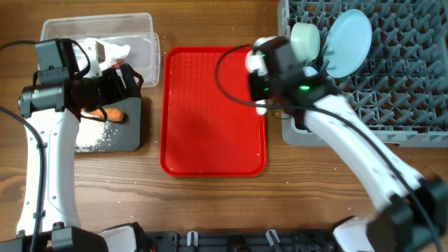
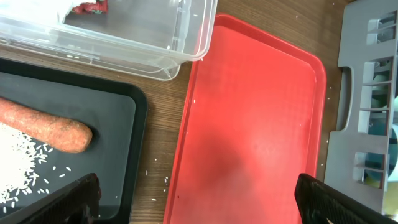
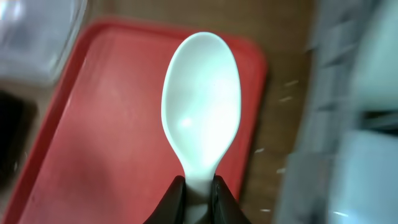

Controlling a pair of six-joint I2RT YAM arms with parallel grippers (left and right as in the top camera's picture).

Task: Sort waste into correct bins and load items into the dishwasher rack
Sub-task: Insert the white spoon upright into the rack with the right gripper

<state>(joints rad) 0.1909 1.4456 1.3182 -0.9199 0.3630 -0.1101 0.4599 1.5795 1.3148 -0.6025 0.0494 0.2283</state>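
One white plastic spoon (image 3: 200,106) pinched at handle by right gripper (image 3: 199,186), bowl forward over red tray (image 1: 210,119) edge beside dishwasher rack (image 1: 406,98) (likely its destination); left gripper (image 2: 205,205) spread empty above black tray (image 2: 124,99).

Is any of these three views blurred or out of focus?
Right wrist: white spoon sharp in the right gripper, red tray and rack behind smeared by blur. Left wrist: crisp, carrot and rice grains distinct. Overhead: sharp except for the blurred right arm, evenly lit.
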